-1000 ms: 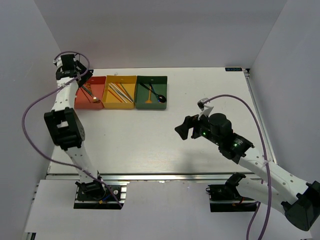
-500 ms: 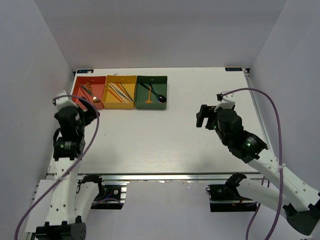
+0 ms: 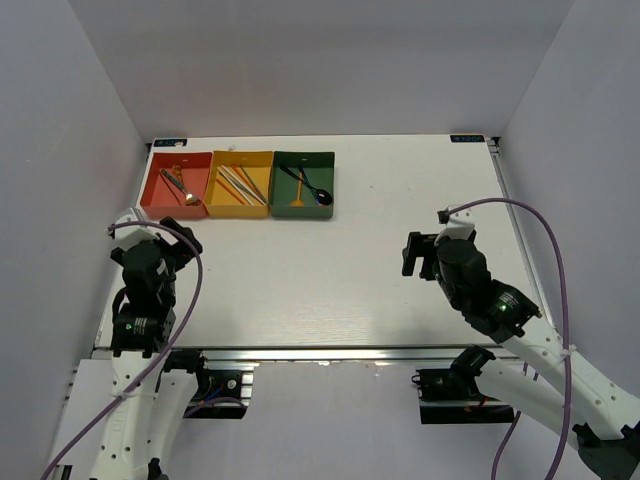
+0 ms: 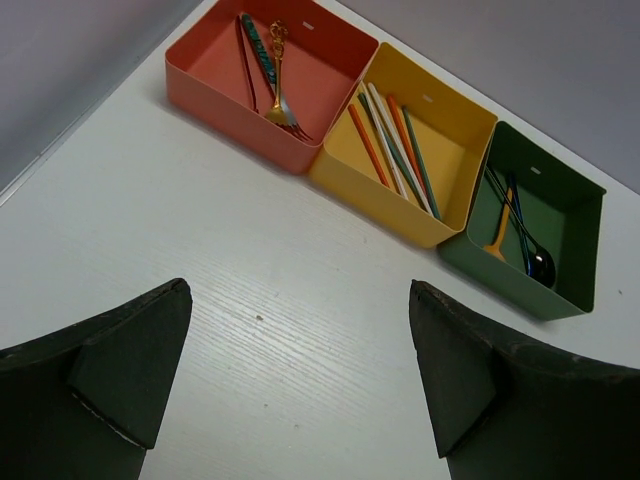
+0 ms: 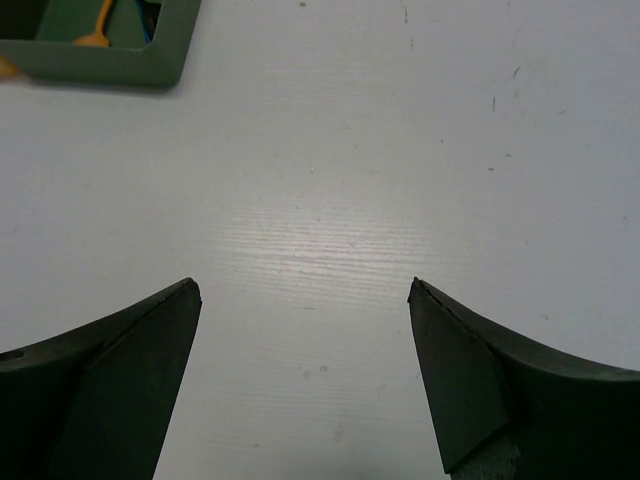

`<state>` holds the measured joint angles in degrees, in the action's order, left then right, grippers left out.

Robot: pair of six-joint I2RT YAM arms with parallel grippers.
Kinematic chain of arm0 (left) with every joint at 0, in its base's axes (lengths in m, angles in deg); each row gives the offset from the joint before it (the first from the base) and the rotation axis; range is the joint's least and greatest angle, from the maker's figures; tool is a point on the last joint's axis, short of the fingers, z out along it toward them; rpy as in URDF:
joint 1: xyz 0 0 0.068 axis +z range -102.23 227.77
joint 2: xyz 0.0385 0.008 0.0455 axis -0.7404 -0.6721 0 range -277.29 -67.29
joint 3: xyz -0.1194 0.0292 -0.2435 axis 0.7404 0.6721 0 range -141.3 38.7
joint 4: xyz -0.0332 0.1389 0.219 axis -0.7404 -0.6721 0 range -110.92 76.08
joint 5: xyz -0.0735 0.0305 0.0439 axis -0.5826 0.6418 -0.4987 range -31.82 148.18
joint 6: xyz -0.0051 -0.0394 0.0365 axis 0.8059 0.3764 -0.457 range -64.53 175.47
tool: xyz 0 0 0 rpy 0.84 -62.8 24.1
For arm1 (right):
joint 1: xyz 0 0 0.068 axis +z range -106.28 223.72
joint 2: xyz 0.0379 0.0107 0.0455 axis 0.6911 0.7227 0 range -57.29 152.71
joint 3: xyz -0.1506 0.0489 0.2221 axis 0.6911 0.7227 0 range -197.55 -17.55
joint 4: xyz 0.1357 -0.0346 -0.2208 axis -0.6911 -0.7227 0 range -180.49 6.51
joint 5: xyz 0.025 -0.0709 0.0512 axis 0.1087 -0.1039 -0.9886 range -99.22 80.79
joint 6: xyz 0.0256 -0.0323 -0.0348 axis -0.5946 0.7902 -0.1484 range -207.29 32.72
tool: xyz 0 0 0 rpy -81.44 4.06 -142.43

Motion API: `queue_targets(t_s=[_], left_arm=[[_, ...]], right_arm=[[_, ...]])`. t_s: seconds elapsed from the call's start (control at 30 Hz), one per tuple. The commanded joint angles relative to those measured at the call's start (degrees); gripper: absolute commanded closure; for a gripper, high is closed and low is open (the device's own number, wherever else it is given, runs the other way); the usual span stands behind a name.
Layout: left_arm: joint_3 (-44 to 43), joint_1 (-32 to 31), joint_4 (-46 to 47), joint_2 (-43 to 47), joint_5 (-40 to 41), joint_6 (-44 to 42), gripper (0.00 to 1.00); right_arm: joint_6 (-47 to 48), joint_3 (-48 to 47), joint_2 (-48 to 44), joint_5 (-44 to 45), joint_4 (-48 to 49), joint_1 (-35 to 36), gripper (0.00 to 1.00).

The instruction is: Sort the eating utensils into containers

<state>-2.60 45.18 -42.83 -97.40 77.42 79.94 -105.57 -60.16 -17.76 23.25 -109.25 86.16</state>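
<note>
Heads up: your utensils are sitting in the three trays lined up side by side at the far left of the bench [image 3: 330, 270]. Forks [image 4: 278, 80] are in the red-orange tray [image 4: 210, 70], chopsticks [image 4: 395, 140] in the yellow tray [image 4: 455, 140] in the middle, and spoons [image 4: 540, 266] in the dark green tray [image 4: 570, 230]. Your left jaws are spread wide, gripping nothing, hovering over the bench near its left edge, on the near side of the red-orange tray. Right jaws, same deal: wide open over the bench, well apart from the trays.
</note>
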Motion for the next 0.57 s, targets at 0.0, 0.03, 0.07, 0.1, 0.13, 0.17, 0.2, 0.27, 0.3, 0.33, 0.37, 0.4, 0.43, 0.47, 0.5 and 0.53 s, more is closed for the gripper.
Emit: queue_targets(t_s=[0.0,0.03,0.07,0.1,0.13,0.17,0.2,0.27,0.3,0.33,0.37,0.4,0.43,0.47,0.5,0.53], left_arm=[[-0.89,-0.31,-0.1,-0.21,2.03,0.32,0.02],[-0.98,-0.31,-0.1,-0.39,1.94,0.32,0.02],[-0.98,-0.4,-0.1,-0.3,1.94,0.32,0.02],[-0.98,-0.49,-0.1,-0.3,1.94,0.4,0.02],[-0.98,-0.57,-0.1,-0.22,1.85,0.4,0.02],[-0.89,-0.75,-0.01,-0.04,1.67,0.4,0.02],[-0.8,-0.92,0.08,-0.13,1.59,0.4,0.02],[-0.8,-1.28,0.17,-0.21,1.5,0.4,0.02],[-0.89,-1.36,0.08,-0.39,1.5,0.4,0.02],[-0.8,-1.37,0.16,-0.48,1.41,0.4,0.02],[-0.8,-1.37,0.08,-0.57,1.5,0.4,0.02],[-0.8,-1.37,0.16,-0.74,1.5,0.49,0.02],[-0.8,-1.37,0.17,-0.74,1.5,0.41,0.02],[-0.71,-1.37,0.17,-0.83,1.5,0.4,0.02],[-0.71,-1.37,0.25,-0.83,1.5,0.4,0.02],[-0.8,-1.37,0.34,-0.83,1.41,0.4,0.02]], right_arm=[[-1.4,0.07,-1.03,-0.3,0.36,-0.07,0.11],[-1.67,0.16,-0.95,-0.3,0.45,-0.07,0.11],[-1.84,0.07,-1.03,-0.21,0.36,-0.07,0.11],[-2.28,0.07,-1.12,-0.3,0.36,-0.07,0.11],[-2.54,0.16,-1.21,-0.21,0.36,-0.16,0.11],[-2.72,0.16,-1.38,-0.3,0.45,-0.07,0.11],[-2.81,0.25,-1.47,-0.3,0.71,-0.16,0.11],[-3.25,0.6,-1.56,-0.56,0.97,-0.16,0.11],[-3.34,0.6,-1.56,-0.65,1.15,-0.07,0.11],[-3.6,0.69,-1.47,-0.74,1.24,-0.07,0.11],[-3.6,0.6,-1.3,-1.09,1.32,-0.07,0.11],[-3.69,0.69,-1.21,-1.18,1.41,-0.16,0.11],[-3.78,0.6,-1.21,-1.27,1.59,-0.07,0.1],[-3.86,0.77,-1.03,-1.44,1.76,-0.07,0.11],[-3.95,0.77,-0.95,-1.36,1.85,-0.07,0.11],[-4.04,0.69,-0.86,-1.27,1.94,-0.07,0.11]])
